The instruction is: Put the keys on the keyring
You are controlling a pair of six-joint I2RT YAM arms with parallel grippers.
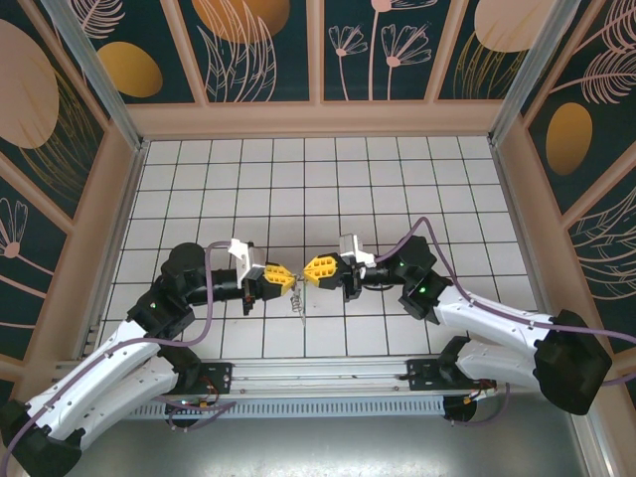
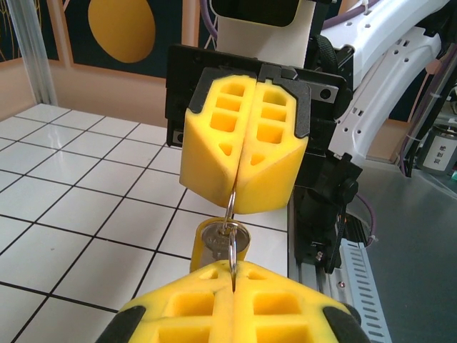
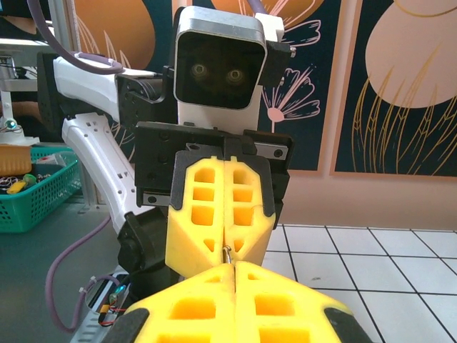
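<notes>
Keyring (image 2: 229, 213) is pinched between L hand (image 2: 233, 270) & R hand (image 2: 237, 197), both clamped tip-to-tip, prob. so dangling key (image 2: 216, 240) is worked round.

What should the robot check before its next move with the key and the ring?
1. Left gripper shut on the keyring: ok.
2. Right gripper shut on the other side of the same ring: ok.
3. Key hanging at the ring between the two grippers: ok.
4. Key threaded all the way onto the ring: cannot tell, the join is too small to see.
5. Ring and key held up off the table: ok.
</notes>
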